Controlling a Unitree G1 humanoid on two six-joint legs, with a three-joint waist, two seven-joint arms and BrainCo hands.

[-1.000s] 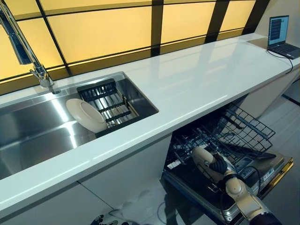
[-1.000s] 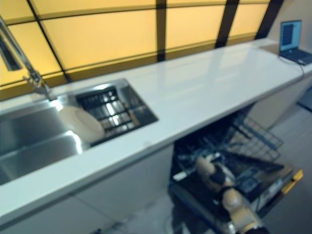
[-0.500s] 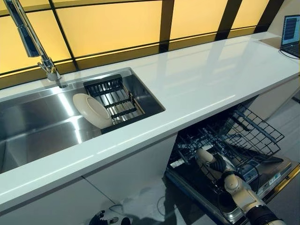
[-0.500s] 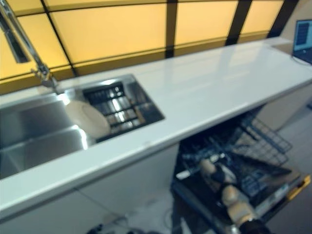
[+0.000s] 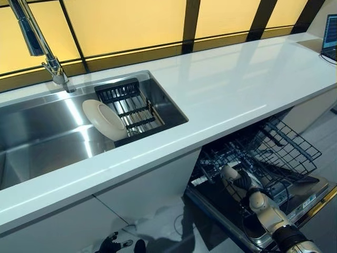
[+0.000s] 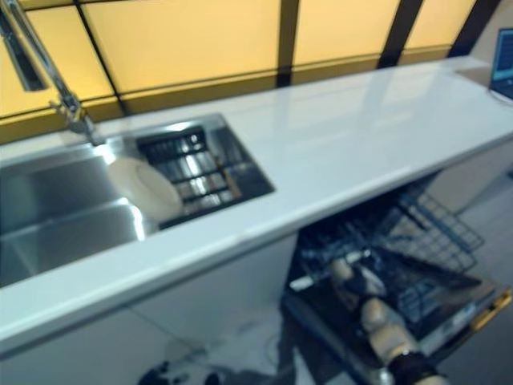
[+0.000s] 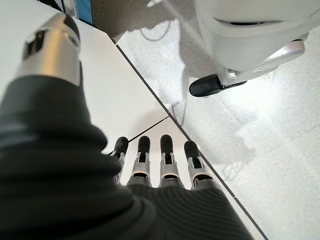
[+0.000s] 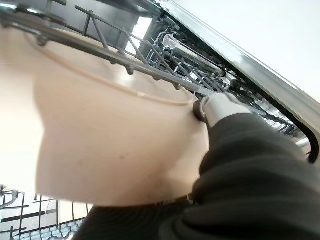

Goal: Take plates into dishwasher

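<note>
A cream plate (image 8: pixel 110 140) is held on edge in my right hand (image 5: pixel 245 183), low among the wires of the pulled-out dishwasher rack (image 5: pixel 284 150). In the right wrist view the thumb (image 8: pixel 215 107) presses on the plate's rim, and the plate hides the fingers behind it. The same plate (image 5: pixel 228 173) shows as a pale edge just beyond the hand. A second cream plate (image 5: pixel 104 119) leans against a black drying rack (image 5: pixel 126 105) in the steel sink (image 5: pixel 37 142). My left hand (image 7: pixel 160 165) hangs by the floor beside a white cabinet front, fingers straight, holding nothing.
The white countertop (image 5: pixel 231 89) runs above the dishwasher and overhangs the rack. The open dishwasher door (image 5: pixel 308 197) lies low at the right. A tall tap (image 5: pixel 39 45) stands behind the sink. A laptop (image 5: pixel 330 37) sits at the counter's far right end.
The head camera has shifted, so the whole scene sits slightly differently. My right hand keeps its hold on the plate at the rack, with hardly any movement.
</note>
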